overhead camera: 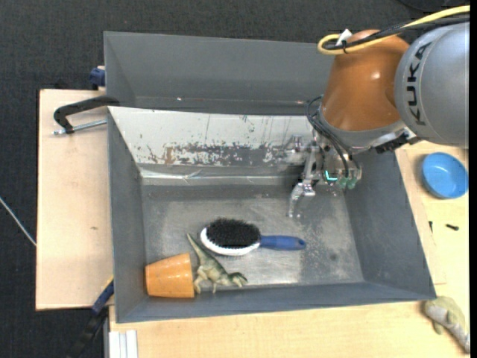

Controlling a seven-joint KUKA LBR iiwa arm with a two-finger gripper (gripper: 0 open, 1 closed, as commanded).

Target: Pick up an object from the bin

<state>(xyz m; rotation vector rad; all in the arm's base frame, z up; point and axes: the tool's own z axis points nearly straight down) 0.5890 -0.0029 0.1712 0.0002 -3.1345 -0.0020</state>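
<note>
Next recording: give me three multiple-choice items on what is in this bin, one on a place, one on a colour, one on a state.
1. Where does the toy dinosaur lie?
A) against the far wall
B) at the near wall, beside the orange pot
C) on the rim

2. The hairbrush handle is:
A) blue
B) red
C) white

3. The orange pot:
A) stands upright
B) lies on its side
C) is stacked on the hairbrush

Answers: 1 B, it lies just right of the pot; 2 A, a blue shaft points right; 3 B, its rim faces sideways.
</note>
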